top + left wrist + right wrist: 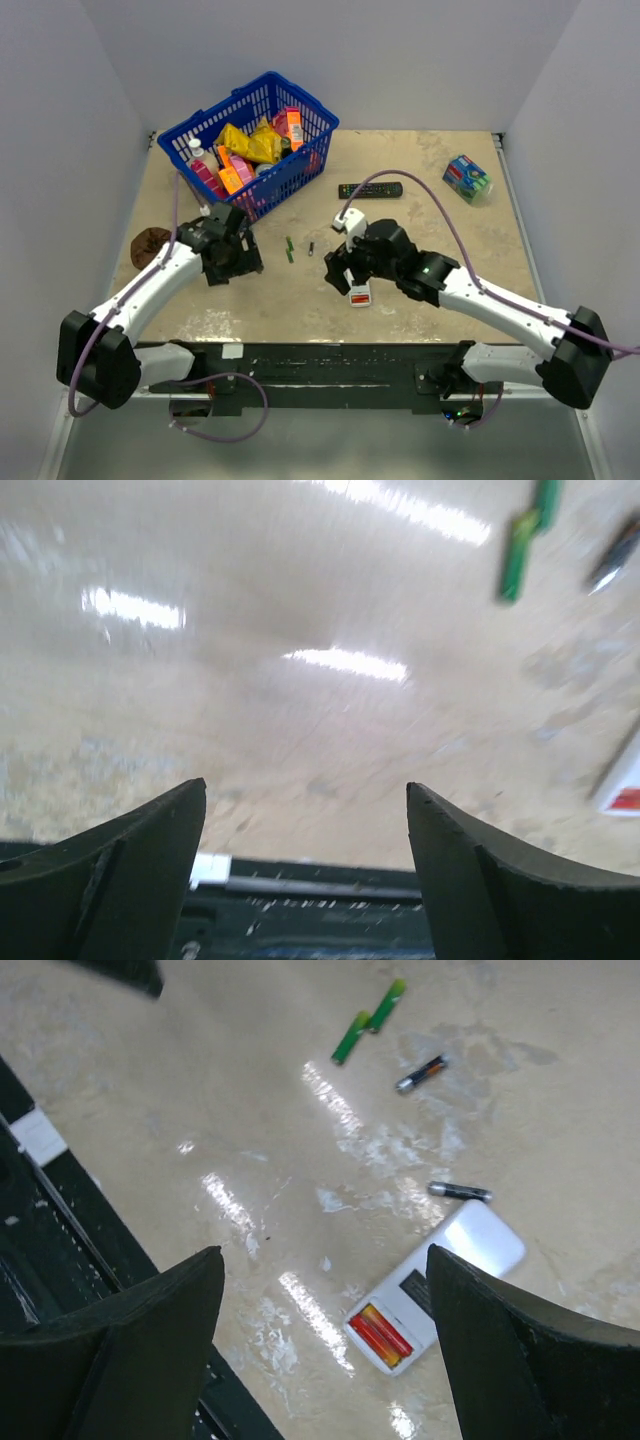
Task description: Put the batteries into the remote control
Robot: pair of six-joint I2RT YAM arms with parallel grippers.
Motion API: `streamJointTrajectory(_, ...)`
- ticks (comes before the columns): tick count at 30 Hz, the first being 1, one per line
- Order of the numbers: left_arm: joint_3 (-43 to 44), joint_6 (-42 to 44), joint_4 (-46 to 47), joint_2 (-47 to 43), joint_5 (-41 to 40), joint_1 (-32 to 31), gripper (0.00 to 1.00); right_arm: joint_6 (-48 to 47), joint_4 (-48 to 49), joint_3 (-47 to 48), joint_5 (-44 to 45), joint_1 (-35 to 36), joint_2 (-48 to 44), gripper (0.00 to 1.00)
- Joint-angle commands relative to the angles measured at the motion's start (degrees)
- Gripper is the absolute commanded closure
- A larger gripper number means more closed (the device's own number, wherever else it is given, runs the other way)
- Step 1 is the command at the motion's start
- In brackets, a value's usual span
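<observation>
While both pairs of fingers [130, 1340] stand wide and empty, right gripper [322, 1265] hovers over the remote control [440, 1280], flat on the table [200, 1110]; left gripper [305, 790] over tabletop too. Just beyond, batteries [352, 1038] lie loose: probably light, hard, slick, roll-prone. Pinch one across its middle.

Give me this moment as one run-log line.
left hand: open, empty | right hand: open, above remote control | batteries: loose on table

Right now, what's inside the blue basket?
Inside the blue basket: yellow packets, an orange box, a pink box, a white bottle. Whatever lies beneath them is covered.
</observation>
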Motion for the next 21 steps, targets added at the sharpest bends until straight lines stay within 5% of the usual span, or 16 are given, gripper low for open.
streamJointTrajectory(1,6.4,3.69,7.9,-2.09,2.47,6.09,0.15,-5.42,2.64,5.6,-7.19,6.3,6.12,0.16)
streamJointTrajectory(16,31.54,11.25,6.51,-12.55,-10.0,10.5,0.13,-9.39,-4.13,35.74,0.1,22.39,42.49,0.33)
streamJointTrajectory(21,36.46,11.95,5.01,-13.96,-12.8,8.13,0.13,-10.26,-1.76,41.02,8.1,27.58,49.37,0.29)
